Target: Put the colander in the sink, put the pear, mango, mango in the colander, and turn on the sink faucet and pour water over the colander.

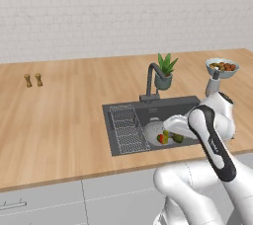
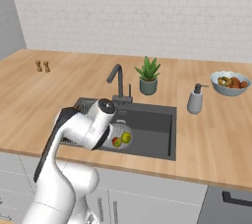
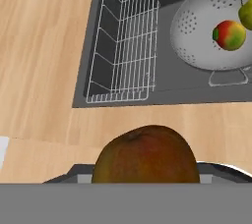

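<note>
The light-grey colander (image 3: 206,26) lies in the dark sink (image 1: 183,106), right of the wire rack (image 3: 125,36). Inside it are a red-green mango (image 3: 230,35) and the yellow-green pear (image 3: 246,14); both also show in the right base view, the mango (image 2: 116,142) and the pear (image 2: 126,137). A second mango (image 3: 146,156), dark red-brown, fills the bottom of the hand view between my fingers. My gripper (image 3: 146,171) is shut on it, above the counter's front edge just short of the basin. The faucet (image 1: 150,78) stands behind the sink; I see no water.
Behind the sink stands a potted plant (image 2: 148,75). A soap dispenser (image 2: 195,99) and a pale bowl of small fruit (image 2: 230,83) sit to the right. Two small shakers (image 1: 33,80) stand far left on the wooden counter (image 1: 59,120).
</note>
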Controlling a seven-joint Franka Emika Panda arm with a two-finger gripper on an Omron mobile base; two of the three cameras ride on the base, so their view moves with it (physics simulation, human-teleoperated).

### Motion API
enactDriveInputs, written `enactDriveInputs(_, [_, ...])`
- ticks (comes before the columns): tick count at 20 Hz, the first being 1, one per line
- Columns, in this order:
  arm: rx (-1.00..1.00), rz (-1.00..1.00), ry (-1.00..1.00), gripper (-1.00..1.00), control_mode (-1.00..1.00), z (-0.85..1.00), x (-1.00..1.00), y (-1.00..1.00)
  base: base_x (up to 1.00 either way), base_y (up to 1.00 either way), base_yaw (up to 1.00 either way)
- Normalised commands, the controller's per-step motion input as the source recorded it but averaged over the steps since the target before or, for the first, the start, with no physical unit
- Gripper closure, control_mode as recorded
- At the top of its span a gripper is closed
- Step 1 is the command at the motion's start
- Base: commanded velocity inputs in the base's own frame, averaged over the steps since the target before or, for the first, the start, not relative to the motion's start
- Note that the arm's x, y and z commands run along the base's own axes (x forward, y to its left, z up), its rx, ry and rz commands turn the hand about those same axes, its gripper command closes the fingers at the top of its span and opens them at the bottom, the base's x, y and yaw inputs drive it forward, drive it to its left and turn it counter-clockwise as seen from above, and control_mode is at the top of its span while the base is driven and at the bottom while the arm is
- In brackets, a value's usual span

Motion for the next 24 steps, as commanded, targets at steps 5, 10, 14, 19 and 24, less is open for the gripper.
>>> enactDriveInputs(5, [0.11,0.09,-0.02,1.00,-1.00,0.00,0.54,-0.67,0.00,0.00,0.00])
enactDriveInputs(10, [0.03,0.01,0.00,1.00,-1.00,0.01,0.73,-0.37,0.00,0.00,0.00])
enactDriveInputs(14, [0.00,0.00,0.00,1.00,-1.00,0.00,0.86,-0.24,0.00,0.00,0.00])
enactDriveInputs(19, [0.00,0.00,0.05,1.00,-1.00,-0.03,0.58,-0.38,0.00,0.00,0.00])
enactDriveInputs(24, [-0.04,0.00,0.18,1.00,-1.00,-0.06,0.36,-0.27,0.00,0.00,0.00])
